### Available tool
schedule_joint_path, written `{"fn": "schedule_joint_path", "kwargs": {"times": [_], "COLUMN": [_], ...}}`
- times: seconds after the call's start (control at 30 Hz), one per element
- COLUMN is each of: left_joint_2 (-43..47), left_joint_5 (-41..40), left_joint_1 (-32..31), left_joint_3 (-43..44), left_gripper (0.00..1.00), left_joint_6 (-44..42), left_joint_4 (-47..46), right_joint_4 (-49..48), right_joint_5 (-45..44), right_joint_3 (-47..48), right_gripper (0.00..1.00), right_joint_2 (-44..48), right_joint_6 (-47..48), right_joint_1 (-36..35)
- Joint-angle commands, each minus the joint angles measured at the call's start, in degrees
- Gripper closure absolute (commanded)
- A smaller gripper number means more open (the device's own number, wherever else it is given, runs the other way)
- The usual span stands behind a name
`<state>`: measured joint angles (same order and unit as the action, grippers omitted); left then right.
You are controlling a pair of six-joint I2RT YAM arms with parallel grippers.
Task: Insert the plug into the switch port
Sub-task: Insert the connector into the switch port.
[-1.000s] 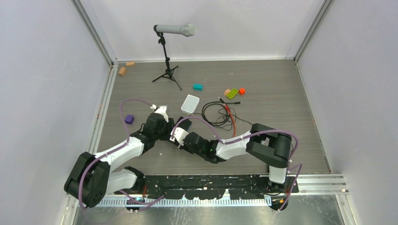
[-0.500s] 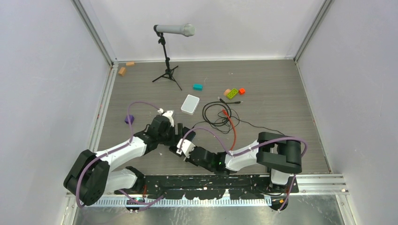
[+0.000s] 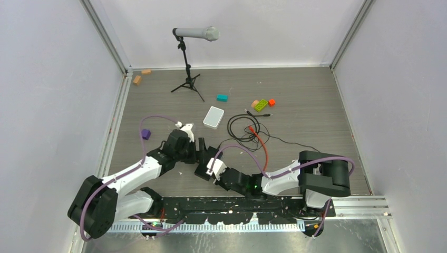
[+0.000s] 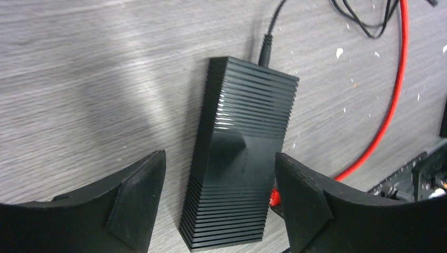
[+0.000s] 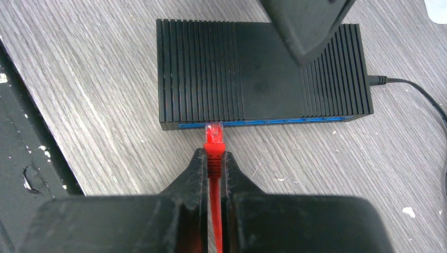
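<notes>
Microphone (image 3: pixel 197 33), white box (image 3: pixel 213 117), toy bricks (image 3: pixel 261 105).

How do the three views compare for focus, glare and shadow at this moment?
Right wrist: the plug and blue port edge are sharp, no glare. Left wrist: the switch is crisp, with a pale sheen on its ridges and a soft shadow on the table beside it. Top external: even, diffuse light, but the plug is too small to make out.

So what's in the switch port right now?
The plug tip meets the switch port on the blue edge, with the right hand shut on its red boot. How deep it sits cannot be seen from above.
</notes>
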<state>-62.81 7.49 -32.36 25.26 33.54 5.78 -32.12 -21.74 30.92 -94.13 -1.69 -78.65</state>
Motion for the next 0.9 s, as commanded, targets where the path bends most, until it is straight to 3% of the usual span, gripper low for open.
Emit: {"fn": "schedule_joint_path", "kwargs": {"times": [0.0,0.3,0.57,0.73,0.87], "left_joint_2": [-1.82,-0.65,1.68,3.19,2.04], "left_joint_5": [8.59,6.15,1.99,2.36,5.79], "left_joint_1": [-0.13,-0.16,-0.09,-0.10,-0.16], "left_joint_3": [-0.66,-0.21,0.50,-0.16,-0.32], "left_gripper": [0.26,0.29,0.23,0.34,0.38], "left_joint_6": [-0.73,-0.17,1.18,1.72,0.62], "left_joint_4": [-3.38,4.32,10.26,9.95,8.27], "right_joint_4": [-1.15,-1.45,-1.18,-1.80,-2.90], "right_joint_5": [-0.43,-1.35,-1.37,-1.04,-0.37], "right_joint_3": [0.70,4.38,4.20,4.06,5.11], "right_gripper": [1.00,1.00,1.00,1.00,1.00], "right_joint_2": [-0.04,-2.46,-2.23,-2.35,-3.04], "right_joint_6": [-1.25,0.29,0.04,-0.46,-0.38], "right_joint_1": [-0.24,-0.25,-0.26,-0.27,-0.23]}}
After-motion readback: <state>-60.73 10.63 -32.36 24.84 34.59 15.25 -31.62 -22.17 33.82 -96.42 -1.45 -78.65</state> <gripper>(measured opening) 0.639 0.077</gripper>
